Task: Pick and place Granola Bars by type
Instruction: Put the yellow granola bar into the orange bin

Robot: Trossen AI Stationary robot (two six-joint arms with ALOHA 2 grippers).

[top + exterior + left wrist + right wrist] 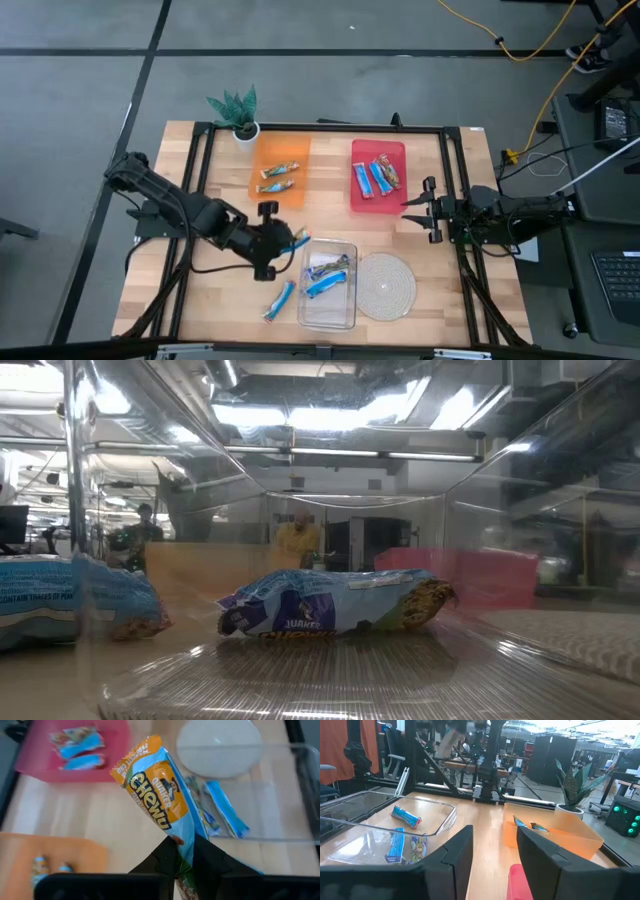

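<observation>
My left gripper [284, 241] is shut on a blue-and-orange granola bar [161, 800] beside the far left corner of the clear tray [349, 312]. The tray holds two bars, one blue and one brownish-green; one [335, 605] shows close up in the low view. Another blue bar [280, 300] lies flat on the table left of the tray. The orange tray [262, 152] holds two bars [278, 177]. The red tray [362, 203] holds three bars [376, 175]. My right gripper [414, 211] is open and empty, just right of the red tray. My left gripper pinches one end of the bar's wrapper [184, 843] between its two fingers [167, 856]. The fingers reach out toward the table's right side and lie along the bar. The rest of the bar sticks out past the fingertips, clear of the table, its printed face showing.
A round woven mat [386, 285] lies right of the clear tray. A small potted plant [240, 115] stands at the far edge by the orange tray. A black frame [300, 128] runs around the table. Bare wood [215, 290] lies at the near left.
</observation>
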